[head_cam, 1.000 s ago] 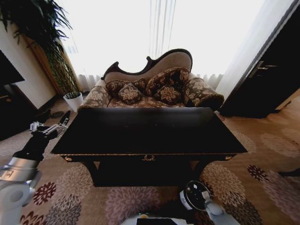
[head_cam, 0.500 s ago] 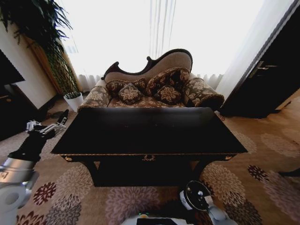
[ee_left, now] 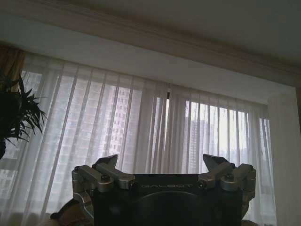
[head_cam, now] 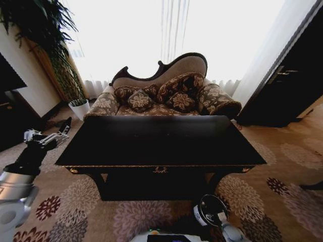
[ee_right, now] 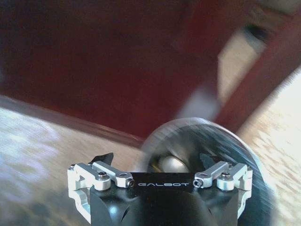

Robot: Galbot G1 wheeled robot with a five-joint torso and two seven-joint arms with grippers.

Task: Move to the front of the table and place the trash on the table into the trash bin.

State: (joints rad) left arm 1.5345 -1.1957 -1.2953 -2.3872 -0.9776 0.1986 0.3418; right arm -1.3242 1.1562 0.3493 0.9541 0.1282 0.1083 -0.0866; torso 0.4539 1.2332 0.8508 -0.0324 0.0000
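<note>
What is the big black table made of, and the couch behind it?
The table looks like dark wood with a glossy finish: its top mirrors the window light, and a gold trim runs along its front edge. The couch seems padded fabric in a brown flower pattern, with a dark, curved, probably wooden frame.

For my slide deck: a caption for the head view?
Left end effector raised beside the black table; sofa behind.

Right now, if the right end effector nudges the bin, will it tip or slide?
Probably tips: the bin looks small and light, and the carpet would likely grip its base. Being round, it may then roll.
</note>
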